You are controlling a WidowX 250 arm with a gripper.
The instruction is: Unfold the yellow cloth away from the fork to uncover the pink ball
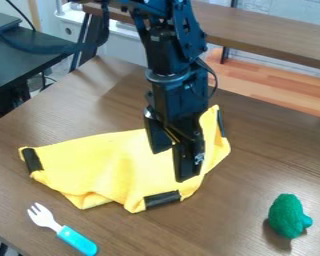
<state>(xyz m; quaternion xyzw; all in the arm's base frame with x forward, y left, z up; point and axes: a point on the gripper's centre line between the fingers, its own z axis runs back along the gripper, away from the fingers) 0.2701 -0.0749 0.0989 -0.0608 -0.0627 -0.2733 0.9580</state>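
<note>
The black gripper (173, 164) hangs over the right part of a yellow cloth (109, 162), its fingers apart and yellow fabric visible between them. Whether the fingertips touch the cloth cannot be told. The cloth lies spread and wrinkled, with black patches at its left corner, front edge and upper right corner. The arm covers part of its back edge. Front left of the cloth lies a fork (62, 229) with white tines and a turquoise handle. A green fuzzy toy (287, 216) with a small teal end sits at the front right, apart from cloth and gripper.
The brown wooden table (256, 150) bears all these things. A dark table (22, 55) with a cable above it stands at the upper left. Behind the work table runs a long brown bench or shelf (276, 37).
</note>
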